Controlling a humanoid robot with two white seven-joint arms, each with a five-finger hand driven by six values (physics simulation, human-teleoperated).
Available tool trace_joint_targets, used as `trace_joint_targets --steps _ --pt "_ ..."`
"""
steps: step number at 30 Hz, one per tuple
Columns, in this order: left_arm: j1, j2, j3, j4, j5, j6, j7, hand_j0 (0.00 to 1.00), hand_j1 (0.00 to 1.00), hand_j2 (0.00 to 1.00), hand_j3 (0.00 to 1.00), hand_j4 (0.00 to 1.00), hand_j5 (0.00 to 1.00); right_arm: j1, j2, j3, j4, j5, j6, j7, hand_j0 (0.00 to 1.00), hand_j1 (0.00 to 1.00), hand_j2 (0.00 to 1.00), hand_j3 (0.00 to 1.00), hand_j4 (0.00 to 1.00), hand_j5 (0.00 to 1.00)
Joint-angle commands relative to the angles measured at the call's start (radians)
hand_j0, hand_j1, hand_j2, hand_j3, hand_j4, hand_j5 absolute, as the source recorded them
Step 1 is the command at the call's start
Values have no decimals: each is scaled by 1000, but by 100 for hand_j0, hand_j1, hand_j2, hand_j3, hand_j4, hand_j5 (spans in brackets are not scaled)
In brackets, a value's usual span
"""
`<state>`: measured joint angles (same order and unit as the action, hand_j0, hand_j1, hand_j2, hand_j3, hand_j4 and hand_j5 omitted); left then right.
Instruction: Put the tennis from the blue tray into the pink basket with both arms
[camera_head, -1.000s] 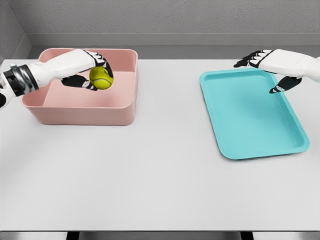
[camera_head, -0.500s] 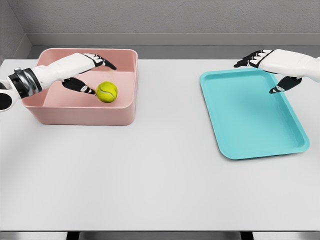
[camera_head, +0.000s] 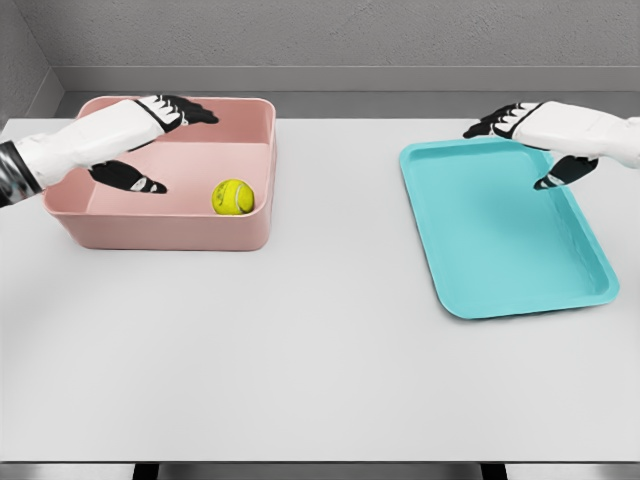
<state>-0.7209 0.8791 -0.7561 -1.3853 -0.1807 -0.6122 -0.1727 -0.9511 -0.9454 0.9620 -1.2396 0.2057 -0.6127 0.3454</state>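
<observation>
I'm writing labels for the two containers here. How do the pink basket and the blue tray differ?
The pink basket has tall walls, while the blue tray is shallow with only a low rim. The basket holds the tennis ball; the tray holds nothing. The basket sits square to the table edge at the left, with the open left hand over it; the tray lies slightly turned at the right, under the open right hand. Both are rounded rectangles resting on the white table.

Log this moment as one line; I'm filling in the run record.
tennis ball: in pink basket | left hand: open over basket | right hand: open over blue tray | tray: holds nothing
</observation>
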Motion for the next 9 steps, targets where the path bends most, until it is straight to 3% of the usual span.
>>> trace_joint_targets --steps 1,3,9 --pt "1 67 4 -100 15 1 42 100 100 100 100 100 100 2 1 -2 -1 -6 2 -2 100 100 100 100 100 100" --pt "1 124 4 -118 15 1 42 100 100 100 100 100 100 0 -1 -2 -1 -6 2 -2 100 100 100 100 100 100" --pt "83 150 20 -167 13 1 44 100 100 100 100 100 100 15 1 -2 -1 -6 2 -2 100 100 100 100 100 100"
